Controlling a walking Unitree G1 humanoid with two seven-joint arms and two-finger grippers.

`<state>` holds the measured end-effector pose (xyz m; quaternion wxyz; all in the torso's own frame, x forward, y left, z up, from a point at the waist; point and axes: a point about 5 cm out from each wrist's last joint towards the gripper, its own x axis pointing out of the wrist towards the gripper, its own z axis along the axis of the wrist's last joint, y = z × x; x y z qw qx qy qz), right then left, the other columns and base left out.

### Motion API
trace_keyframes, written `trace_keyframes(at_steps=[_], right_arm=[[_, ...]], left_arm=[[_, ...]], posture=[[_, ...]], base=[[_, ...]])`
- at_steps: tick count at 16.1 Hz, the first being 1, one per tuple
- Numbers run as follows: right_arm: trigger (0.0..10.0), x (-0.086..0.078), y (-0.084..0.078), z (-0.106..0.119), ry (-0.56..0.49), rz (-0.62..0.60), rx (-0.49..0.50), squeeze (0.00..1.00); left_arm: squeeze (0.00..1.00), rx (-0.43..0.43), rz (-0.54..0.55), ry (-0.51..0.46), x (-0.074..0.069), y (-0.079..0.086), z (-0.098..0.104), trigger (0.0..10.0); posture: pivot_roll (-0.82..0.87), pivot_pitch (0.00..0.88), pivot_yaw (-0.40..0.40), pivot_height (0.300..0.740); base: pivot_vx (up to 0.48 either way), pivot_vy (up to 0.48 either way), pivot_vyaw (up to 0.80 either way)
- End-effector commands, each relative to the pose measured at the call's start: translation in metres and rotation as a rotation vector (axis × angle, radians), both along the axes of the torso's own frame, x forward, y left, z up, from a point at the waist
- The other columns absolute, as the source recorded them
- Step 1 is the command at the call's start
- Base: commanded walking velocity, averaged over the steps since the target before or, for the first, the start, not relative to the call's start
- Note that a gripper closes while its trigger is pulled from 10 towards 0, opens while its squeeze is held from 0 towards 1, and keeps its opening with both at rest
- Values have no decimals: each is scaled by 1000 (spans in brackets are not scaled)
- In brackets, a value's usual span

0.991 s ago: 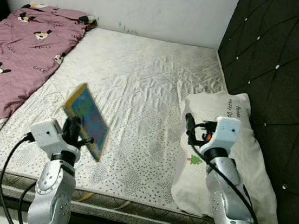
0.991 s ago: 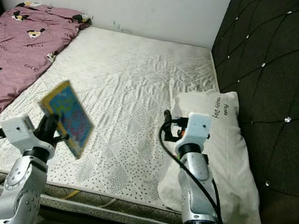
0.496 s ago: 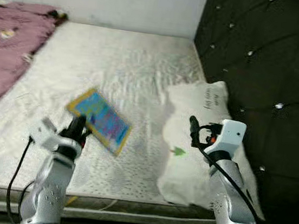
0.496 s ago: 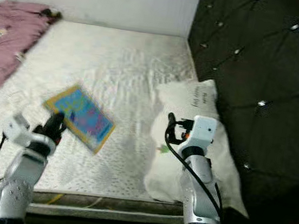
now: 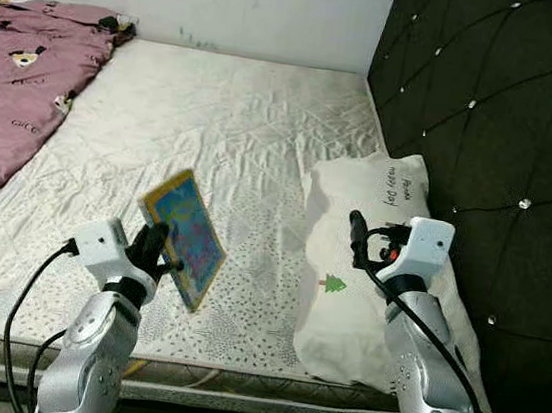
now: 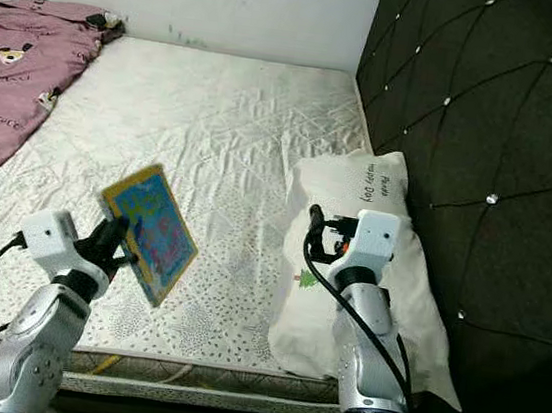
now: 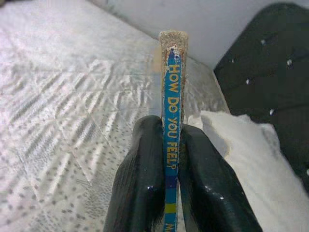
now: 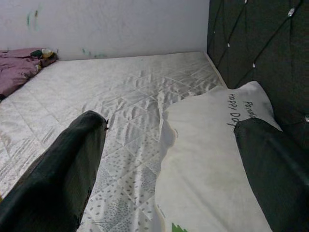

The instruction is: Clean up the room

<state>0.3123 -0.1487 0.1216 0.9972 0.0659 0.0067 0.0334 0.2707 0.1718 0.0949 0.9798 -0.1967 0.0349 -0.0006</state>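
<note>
Left gripper [image 5: 155, 250]: clamped on the lower near edge of the book [image 5: 183, 239]; black fingers [image 7: 145, 179] pressing either side of the blue spine in the left wrist view
Book: lifted clear of the mattress [image 5: 235, 131], near-left part of the bed; thin, colourful cover; tilted, long axis rising away from the gripper toward the far side
Right gripper [image 5: 356, 239]: spread wide, holding nothing; hovering over the white pillow [image 5: 369, 268] on the right, beside the dark tufted headboard [image 5: 489, 112]
Key relation: book already in the left arm's grip, well left of the pillow and of the right gripper; left arm the one to carry it off the bed
Far left: pink patterned blanket [image 5: 19, 84] rumpled along the far-left side of the mattress
Likely step: carrying the book to wherever it belongs; destination not visible
Risk: grip only at one edge, so the book may swing or slip
</note>
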Motion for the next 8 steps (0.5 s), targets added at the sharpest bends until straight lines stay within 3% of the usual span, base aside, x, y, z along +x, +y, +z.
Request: trace_keyframes(at_steps=[1, 3, 8], right_arm=[[10000, -2, -2, -6, 25, -2, -18, 0], [10000, -3, 0, -10, 39, 4, -28, 0], [10000, 0, -4, -10, 39, -9, -36, 0]], left_arm=[[0, 98, -18, -104, -1, -2, 15, 10000], [0, 128, -20, -118, -3, -9, 16, 10000], [0, 105, -20, -122, 0, -11, 15, 10000]], posture=[[16, 51, -12, 740], [18, 53, -13, 740], [17, 54, -12, 740]], base=[[0, 0, 0], [0, 0, 0], [0, 0, 0]])
